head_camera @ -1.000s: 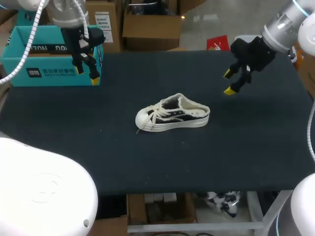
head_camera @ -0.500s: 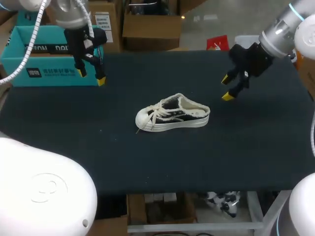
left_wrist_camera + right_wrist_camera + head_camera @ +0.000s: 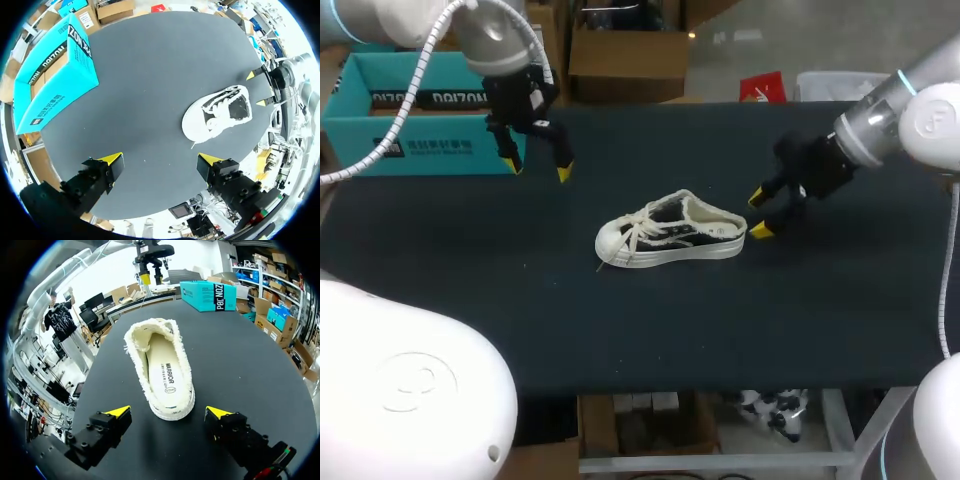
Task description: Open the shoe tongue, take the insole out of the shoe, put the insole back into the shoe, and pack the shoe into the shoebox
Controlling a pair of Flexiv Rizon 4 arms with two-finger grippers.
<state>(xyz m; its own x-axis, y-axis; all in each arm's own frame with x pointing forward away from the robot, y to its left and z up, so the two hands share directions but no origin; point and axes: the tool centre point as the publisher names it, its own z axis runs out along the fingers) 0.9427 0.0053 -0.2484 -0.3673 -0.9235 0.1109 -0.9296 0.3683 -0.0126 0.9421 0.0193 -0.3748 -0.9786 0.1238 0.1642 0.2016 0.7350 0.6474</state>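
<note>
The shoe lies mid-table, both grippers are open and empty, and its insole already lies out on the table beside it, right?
Not quite: the insole is inside the shoe, as the right wrist view shows. The rest holds: the shoe lies mid-table, and the left gripper and right gripper are open and empty.

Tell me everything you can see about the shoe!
The shoe is a low sneaker, cream with dark side panels, a white toe cap, loose white laces and a frayed rim. Its cream insole lies inside. It stands on its sole mid table, touching nothing else. The right gripper, open, sits behind its heel.
</note>
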